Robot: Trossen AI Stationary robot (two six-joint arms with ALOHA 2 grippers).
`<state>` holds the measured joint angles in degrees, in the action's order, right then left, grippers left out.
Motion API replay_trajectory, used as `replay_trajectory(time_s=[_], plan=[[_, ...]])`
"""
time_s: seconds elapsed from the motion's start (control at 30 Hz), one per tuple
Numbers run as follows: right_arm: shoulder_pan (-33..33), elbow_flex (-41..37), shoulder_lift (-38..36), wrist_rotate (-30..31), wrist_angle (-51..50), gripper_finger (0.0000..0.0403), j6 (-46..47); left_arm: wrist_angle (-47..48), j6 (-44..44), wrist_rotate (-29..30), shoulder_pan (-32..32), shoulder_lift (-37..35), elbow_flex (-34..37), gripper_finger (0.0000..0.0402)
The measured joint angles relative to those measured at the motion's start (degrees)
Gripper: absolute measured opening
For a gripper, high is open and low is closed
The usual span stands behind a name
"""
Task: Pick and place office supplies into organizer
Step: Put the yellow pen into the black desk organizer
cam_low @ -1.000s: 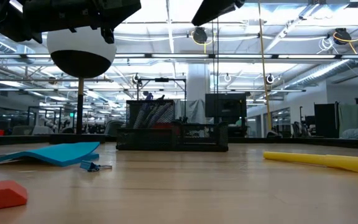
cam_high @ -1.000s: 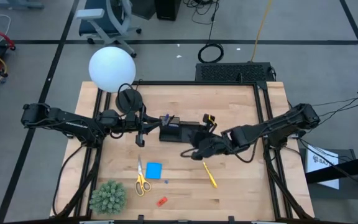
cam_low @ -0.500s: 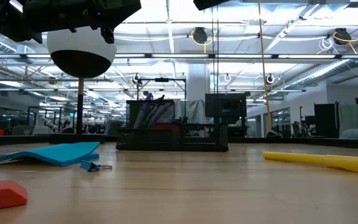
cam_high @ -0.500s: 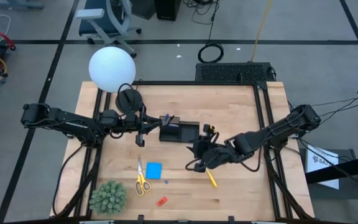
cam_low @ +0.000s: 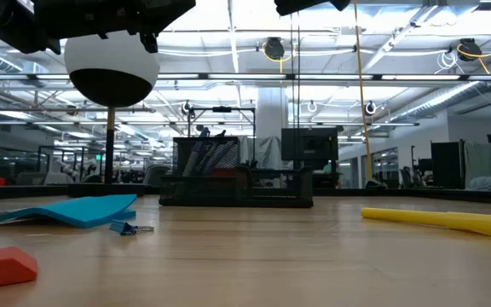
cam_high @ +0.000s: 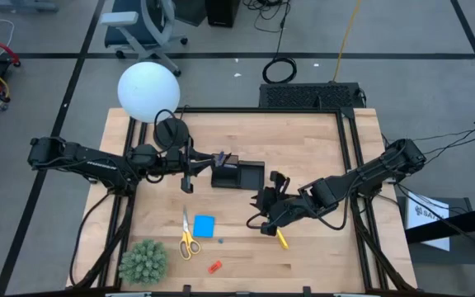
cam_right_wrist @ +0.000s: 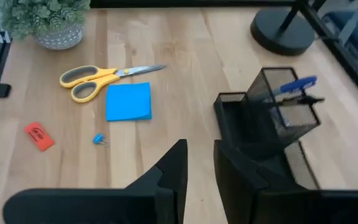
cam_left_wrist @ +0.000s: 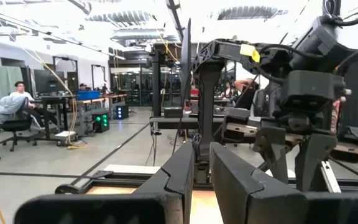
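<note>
The black mesh organizer (cam_high: 237,175) stands mid-table, with a blue pen (cam_right_wrist: 294,85) and a dark pen upright in its taller section (cam_right_wrist: 272,99). A yellow pen (cam_high: 280,238) lies flat on the wood near it. The yellow-handled scissors (cam_high: 186,237), blue note pad (cam_high: 204,225), a small blue clip (cam_right_wrist: 99,140) and the red piece (cam_high: 214,266) lie toward the near-left. My right gripper (cam_high: 264,221) hovers slightly open well above the yellow pen's far end, touching nothing. My left gripper (cam_high: 190,172) waits slightly open, raised, left of the organizer.
A green spiky plant (cam_high: 143,261) sits at the near-left corner. The lamp's round black base (cam_high: 171,132) and white globe (cam_high: 148,91) stand at the far left. Bare wood lies right of the yellow pen and along the near edge.
My right gripper has moved away from the organizer toward the table's near edge and now stands over the yellow pen. The left arm and the objects on the table have kept still.
</note>
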<state>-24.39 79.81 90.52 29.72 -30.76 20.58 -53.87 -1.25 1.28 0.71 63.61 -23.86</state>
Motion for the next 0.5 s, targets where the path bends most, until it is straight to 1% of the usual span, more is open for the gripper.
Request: replay_trajectory(time_s=[0.2, 0.3, 0.43, 0.5], plan=[[-2.2, 0.0, 0.0, -0.2, -1.0, 0.0061, 8.9, 0.2, 0.6, -0.3, -0.2, 0.0, 0.0, 0.0063], [-3.6, 0.0, 0.0, -1.7, -0.7, 0.0063, 8.1, 0.2, 1.9, -2.6, -0.5, 0.0, 0.0, 0.0063], [-4.8, 0.0, 0.0, -1.8, -0.7, 0.0065, 6.8, 0.2, 4.2, -6.6, -1.2, 0.0, 0.0, 0.0063], [-5.3, 0.0, 0.0, -1.8, -0.7, 0.0064, 8.8, 0.2, 5.0, -8.0, -1.7, 0.0, 0.0, 0.0063]])
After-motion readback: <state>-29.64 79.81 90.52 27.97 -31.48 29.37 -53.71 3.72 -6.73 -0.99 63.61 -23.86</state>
